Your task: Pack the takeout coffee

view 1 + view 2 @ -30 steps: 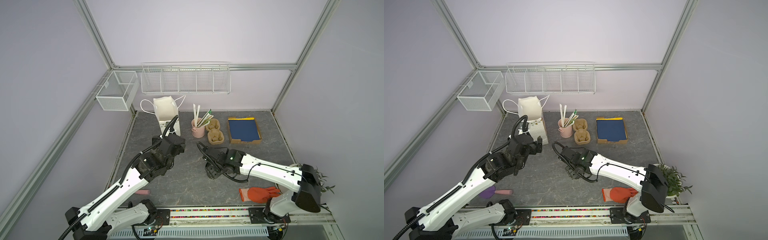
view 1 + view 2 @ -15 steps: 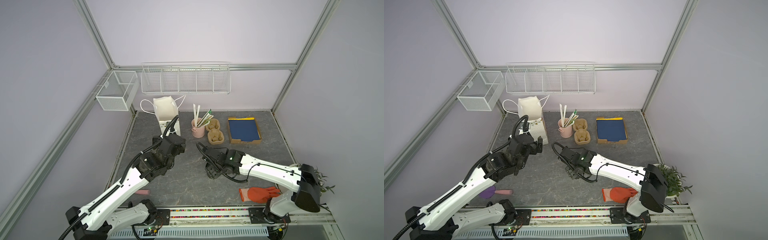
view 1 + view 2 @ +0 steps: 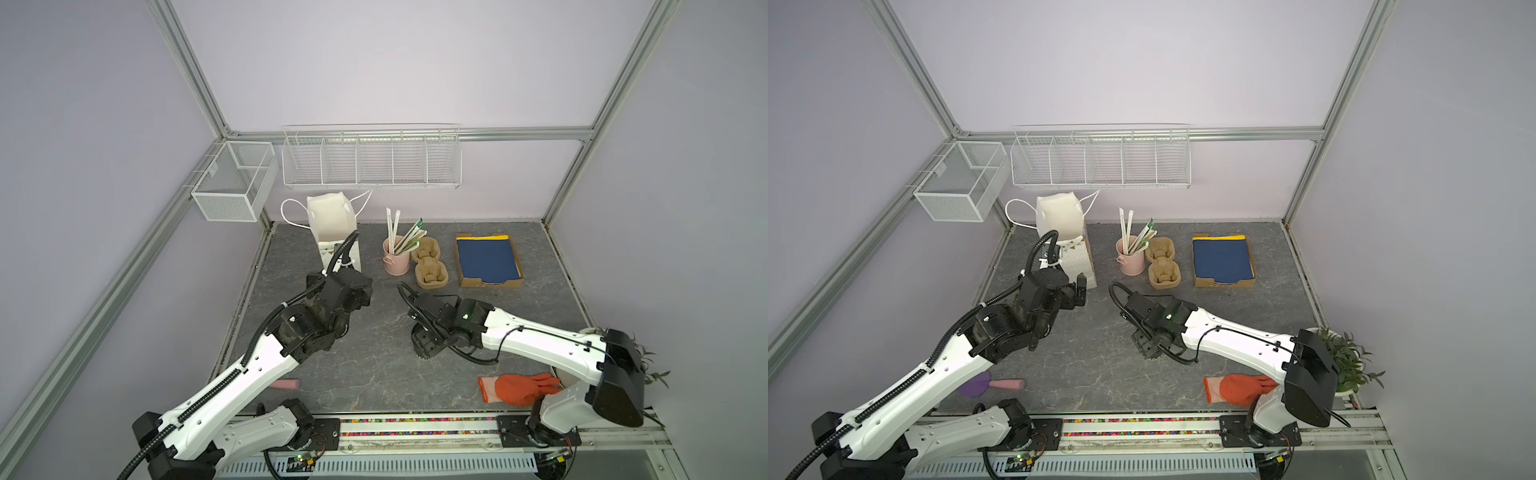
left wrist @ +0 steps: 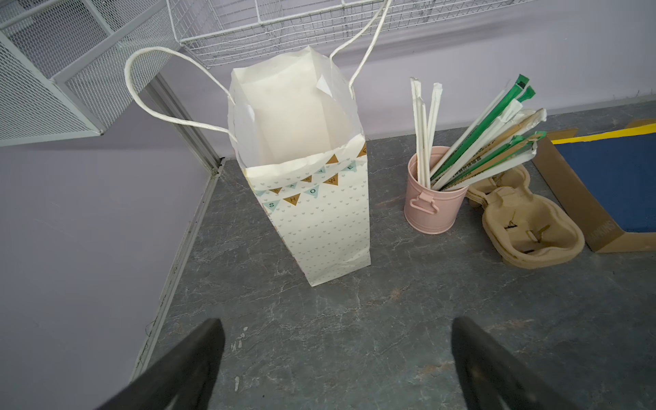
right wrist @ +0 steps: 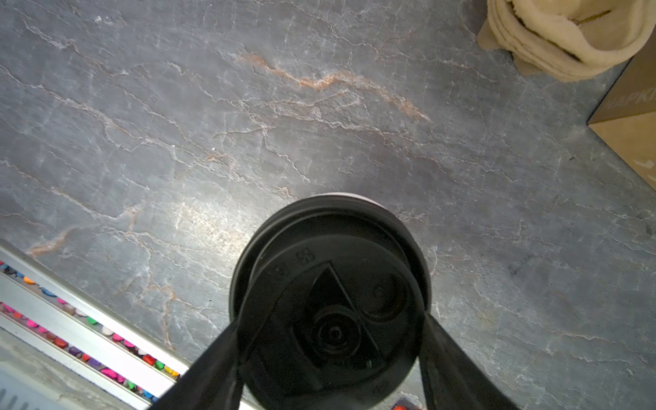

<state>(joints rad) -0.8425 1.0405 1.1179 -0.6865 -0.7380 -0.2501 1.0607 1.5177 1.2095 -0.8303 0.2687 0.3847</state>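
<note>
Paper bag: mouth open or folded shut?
Open. In the left wrist view the paper bag stands upright, mouth spread wide, white inner walls showing. Its bottom is hidden, so contents cannot be told.

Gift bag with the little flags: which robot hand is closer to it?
Left. The left gripper hangs open in front of the gift bag; the right gripper is farther off, gripping the takeout coffee.

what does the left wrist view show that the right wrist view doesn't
Only left wrist: the open white paper bag, the pink cup of straws, the wire baskets and the left gripper, open and empty. Only right wrist: the takeout coffee with its black lid, held in the right gripper, and the coloured rail strip. Both: the pulp cup carriers, the napkin box and the grey table.
</note>
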